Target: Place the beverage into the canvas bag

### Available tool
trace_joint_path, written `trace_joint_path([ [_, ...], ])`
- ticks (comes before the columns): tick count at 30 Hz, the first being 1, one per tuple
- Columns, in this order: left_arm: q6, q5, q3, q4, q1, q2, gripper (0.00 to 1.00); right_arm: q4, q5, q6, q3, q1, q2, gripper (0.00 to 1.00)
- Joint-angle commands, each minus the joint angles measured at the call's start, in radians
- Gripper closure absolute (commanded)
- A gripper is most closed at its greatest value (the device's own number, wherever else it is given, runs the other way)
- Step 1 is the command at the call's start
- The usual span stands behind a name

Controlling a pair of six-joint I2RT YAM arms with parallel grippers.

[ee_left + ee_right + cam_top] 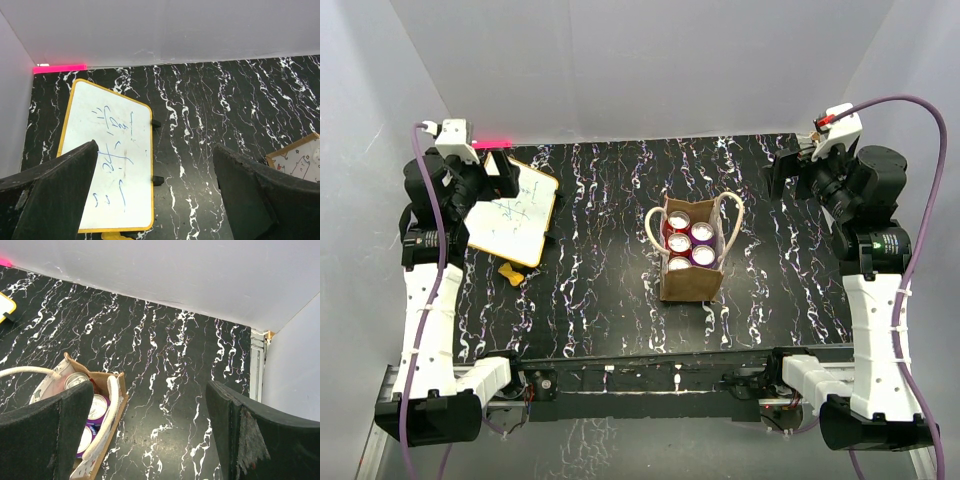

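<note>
The tan canvas bag (691,275) stands upright in the middle of the table with its cream handles spread open. Several beverage cans (691,243) stand inside it, red and purple, tops up. The bag and cans also show at the lower left of the right wrist view (106,405). A corner of the bag's printed panel shows at the right edge of the left wrist view (300,162). My left gripper (500,172) is open and empty at the far left, above the whiteboard. My right gripper (782,172) is open and empty at the far right, well away from the bag.
A yellow-framed whiteboard (512,222) with blue scribbles lies at the far left, also in the left wrist view (112,160). A small yellow piece (510,272) lies just in front of it. A pink strip (492,146) sits at the back wall. White walls enclose the table.
</note>
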Motion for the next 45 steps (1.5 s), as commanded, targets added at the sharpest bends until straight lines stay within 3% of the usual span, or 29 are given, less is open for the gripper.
trace_joint_path([
  [1, -0.014, 0.064, -0.018, 0.028, 0.006, -0.012, 0.03, 0.038, 0.01, 0.007, 0.004, -0.012, -0.027, 0.02],
  [29, -0.002, -0.064, -0.076, 0.027, 0.02, -0.057, 0.03, 0.031, 0.014, 0.009, -0.106, -0.033, -0.114, 0.02],
  [45, 0.015, -0.04, -0.079, 0.011, 0.031, -0.066, 0.03, 0.029, 0.068, 0.006, -0.127, -0.036, -0.135, 0.02],
])
